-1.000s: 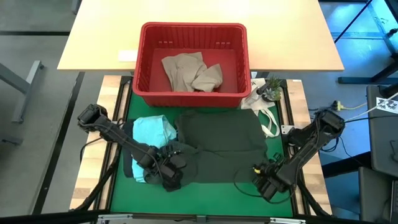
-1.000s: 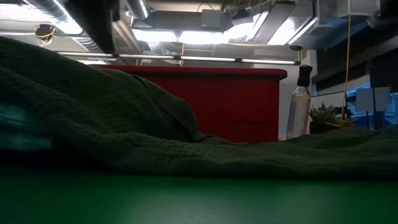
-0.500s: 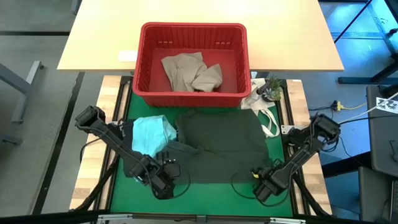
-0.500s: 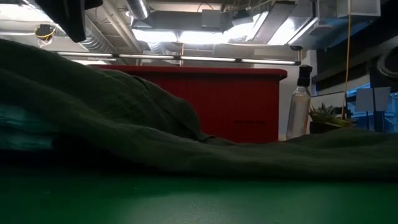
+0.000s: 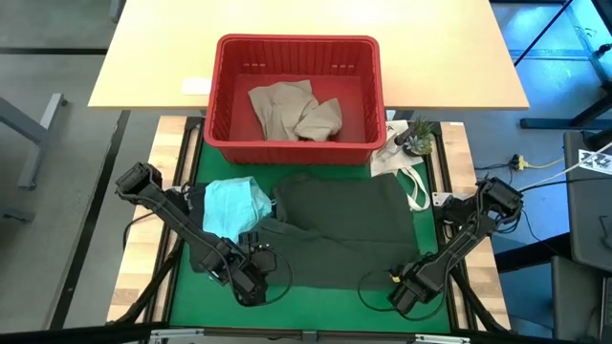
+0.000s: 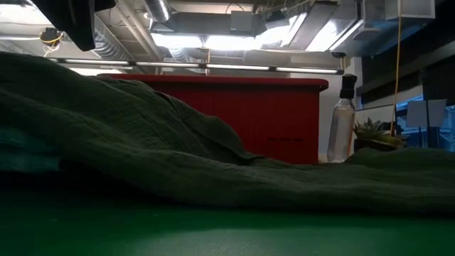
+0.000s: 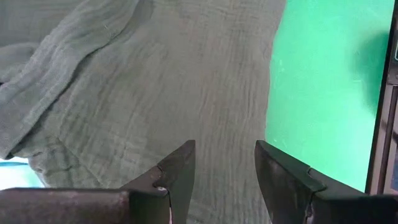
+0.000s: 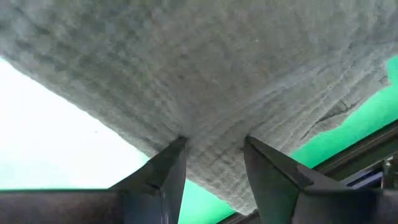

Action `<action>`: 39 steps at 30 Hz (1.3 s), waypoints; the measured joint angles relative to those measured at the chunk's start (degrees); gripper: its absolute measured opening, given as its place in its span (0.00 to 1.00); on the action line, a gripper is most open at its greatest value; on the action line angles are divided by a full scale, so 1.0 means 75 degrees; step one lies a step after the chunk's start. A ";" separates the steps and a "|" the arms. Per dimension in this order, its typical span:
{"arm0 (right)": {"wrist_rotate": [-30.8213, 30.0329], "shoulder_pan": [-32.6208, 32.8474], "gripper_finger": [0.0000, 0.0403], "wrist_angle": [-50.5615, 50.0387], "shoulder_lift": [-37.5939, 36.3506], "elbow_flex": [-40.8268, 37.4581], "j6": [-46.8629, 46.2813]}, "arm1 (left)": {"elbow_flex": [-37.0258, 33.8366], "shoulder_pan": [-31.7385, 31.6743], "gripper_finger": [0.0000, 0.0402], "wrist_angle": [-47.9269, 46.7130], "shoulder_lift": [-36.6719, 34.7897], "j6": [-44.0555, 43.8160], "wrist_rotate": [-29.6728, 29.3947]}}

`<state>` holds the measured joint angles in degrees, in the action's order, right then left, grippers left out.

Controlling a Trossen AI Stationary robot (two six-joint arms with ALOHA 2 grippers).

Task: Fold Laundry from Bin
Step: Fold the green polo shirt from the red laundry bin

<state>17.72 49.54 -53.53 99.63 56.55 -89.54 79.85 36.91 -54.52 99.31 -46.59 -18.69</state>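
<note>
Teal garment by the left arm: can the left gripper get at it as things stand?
Probably yes. The left gripper, open, sits at the olive garment's near edge, and the teal garment lies partly exposed just beyond it, with the olive garment lying over part of it.

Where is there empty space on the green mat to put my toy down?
Bare green mat shows along the near edge, between the left gripper and right gripper, below the dark green cloth. Up toward the red bin it is mostly covered by the dark green cloth.

High view evenly lit, sharp. Low view dim, backlit by ceiling lights [image 6: 213, 39]; foreground cloth [image 6: 142, 153] probably out of focus. Right wrist view blown out beside cloth.
</note>
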 joint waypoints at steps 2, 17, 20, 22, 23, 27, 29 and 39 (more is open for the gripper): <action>0.0002 0.0000 0.40 -0.0118 -0.0007 0.0013 0.0007 | 0.0000 -0.0003 0.40 0.0003 0.0000 0.0000 0.0002; -0.1702 -0.0068 0.40 -0.3830 -0.0154 0.2477 0.1379 | -0.0003 -0.0866 0.40 0.0272 0.0000 0.0137 0.0022; -0.2499 -0.0218 0.40 -0.4604 -0.0158 0.2952 0.1648 | -0.0003 -0.1079 0.40 0.0475 0.0000 0.0565 0.0019; -0.2826 -0.0403 0.40 -0.4904 -0.0160 0.3170 0.2027 | -0.0003 -0.1226 0.40 0.0688 0.0001 0.0949 0.0019; -0.2918 -0.0524 0.40 -0.4850 -0.0195 0.3224 0.2331 | -0.0003 -0.1298 0.40 0.0806 0.0002 0.1121 0.0022; -0.3173 -0.1120 0.40 -0.4434 -0.0522 0.3223 0.4121 | -0.0003 -0.1664 0.40 0.1197 0.0000 0.1713 0.0014; -0.3390 -0.1502 0.40 -0.4607 -0.0644 0.3223 0.4783 | -0.0003 -0.1883 0.40 0.1259 0.0000 0.1950 0.0016; -0.4359 -0.3952 0.40 -0.3838 -0.2115 0.1651 0.7199 | -0.0003 -0.3220 0.40 0.1266 0.0003 0.2527 0.0021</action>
<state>-14.98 19.90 -82.32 83.77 68.94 -35.54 79.83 12.76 -45.03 99.33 -27.63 -18.53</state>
